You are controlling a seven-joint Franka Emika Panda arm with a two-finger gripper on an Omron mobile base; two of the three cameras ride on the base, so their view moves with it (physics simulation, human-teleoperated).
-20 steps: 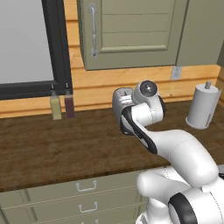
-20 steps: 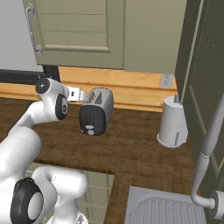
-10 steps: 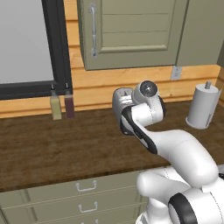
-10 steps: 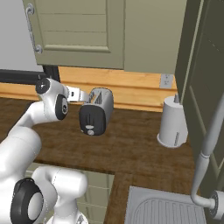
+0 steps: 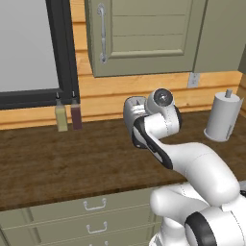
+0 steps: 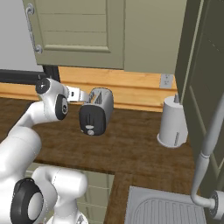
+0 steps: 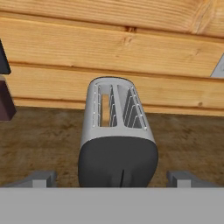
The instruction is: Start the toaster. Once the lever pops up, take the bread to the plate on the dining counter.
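1 toaster (image 7: 117, 135) stood on wooden worktop (image 6: 131, 144), near wood-panelled wall. 1 bread (image 7: 105, 110) slice sat in its left slot, right slot bare. Gripper (image 7: 114, 178) was spread wide, grasping nothing, 2 fingertips (image 7: 40, 178) flanking toaster's black end face. 1 paper-towel roll (image 6: 172, 122) stood right of toaster, 2 bottles (image 5: 67, 114) well left. Bare worktop lay between toaster and roll.

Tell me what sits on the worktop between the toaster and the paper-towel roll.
Nothing: in the right base view only bare worktop lies between the toaster and the paper-towel roll.
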